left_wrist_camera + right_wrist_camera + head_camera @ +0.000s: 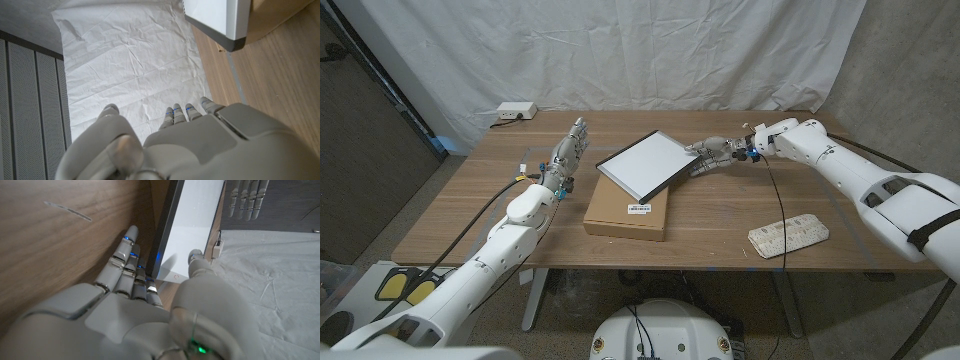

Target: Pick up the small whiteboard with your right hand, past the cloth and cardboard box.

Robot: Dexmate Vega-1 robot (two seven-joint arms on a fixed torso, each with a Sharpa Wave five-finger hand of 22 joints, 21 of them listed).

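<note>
**Right hand closing on the whiteboard's edge**

While the small white rectangular whiteboard with a grey frame (pixel 642 165) lies tilted, its near corner propped on the flat brown cardboard box (pixel 627 213), the head view shows the right hand (pixel 712 155) at the whiteboard's right edge, touching it. The left hand (pixel 569 153) stands just left of the whiteboard, fingers straight and apart, holding nothing. A white folded cloth (pixel 788 233) lies on the wooden counter (pixel 720 225), well right of the whiteboard.

In the left wrist view, the left hand's fingers (pixel 175 114) reach out straight, with the whiteboard's corner beyond them.

In the right wrist view, the right hand's fingers (pixel 125 260) slide under the whiteboard's frame while the thumb rests on its white face: a pinch forming, probably not yet firm. The grip would do best squeezed tight before lifting, then raised level, since a thin smooth board held by one edge may pivot or slip.
</note>
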